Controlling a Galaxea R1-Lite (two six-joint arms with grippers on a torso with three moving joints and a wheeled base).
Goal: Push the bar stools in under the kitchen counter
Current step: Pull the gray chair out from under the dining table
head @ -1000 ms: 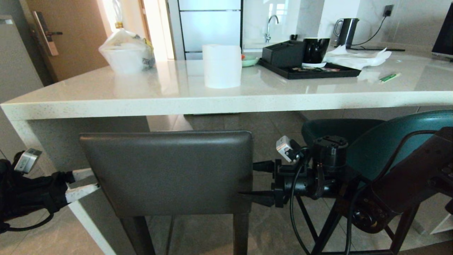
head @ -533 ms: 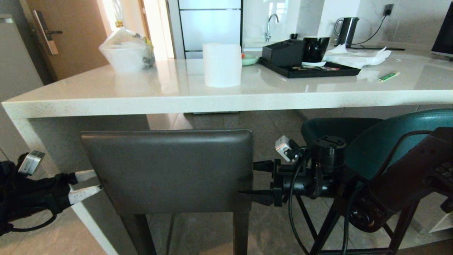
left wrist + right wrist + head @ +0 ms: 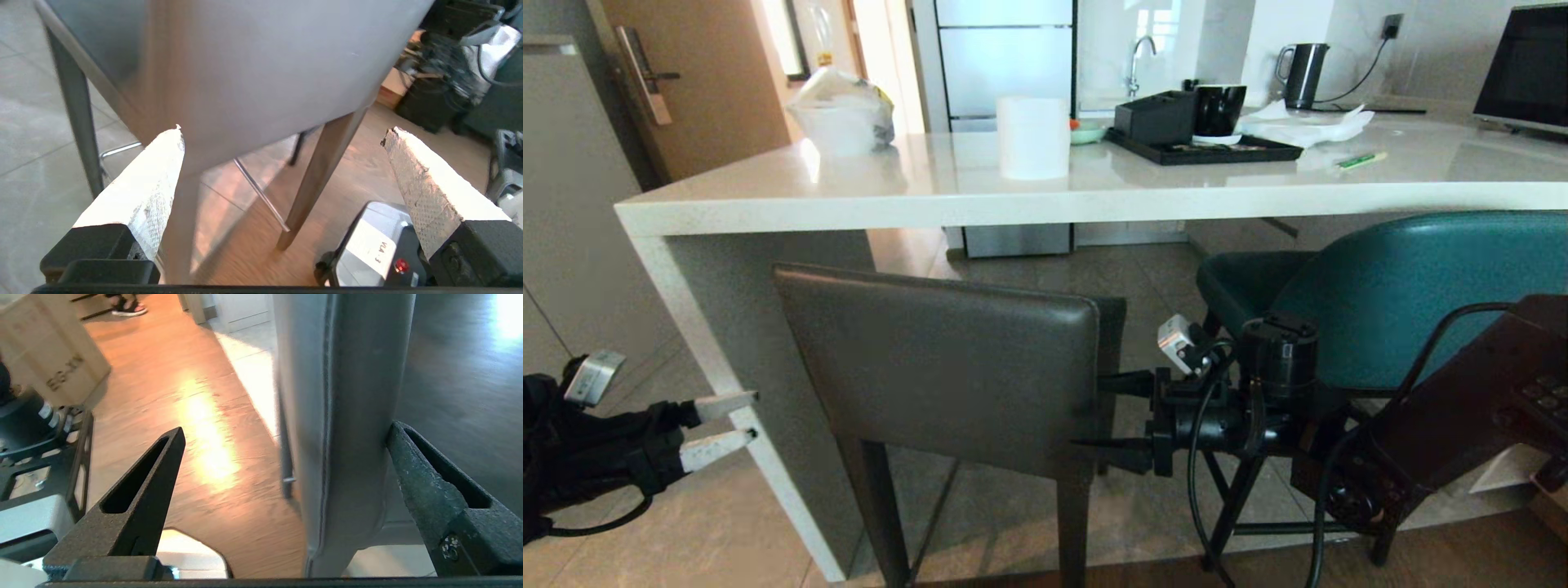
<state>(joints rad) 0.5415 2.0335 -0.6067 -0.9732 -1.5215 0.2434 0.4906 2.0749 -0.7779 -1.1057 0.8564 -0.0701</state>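
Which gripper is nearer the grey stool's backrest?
Right. The right gripper straddles the grey stool's backrest edge; the left gripper hangs apart, beyond its other side.

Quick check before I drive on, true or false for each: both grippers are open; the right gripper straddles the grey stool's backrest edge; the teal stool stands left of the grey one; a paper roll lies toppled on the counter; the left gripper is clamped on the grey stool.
1. Both grippers open: true. The left gripper and right gripper stand wide.
2. Right gripper straddles the grey stool backrest edge: true.
3. Teal stool left of the grey: false, it is right.
4. Paper roll toppled on the counter: false, upright.
5. Left gripper clamped: false, open beside the backrest.
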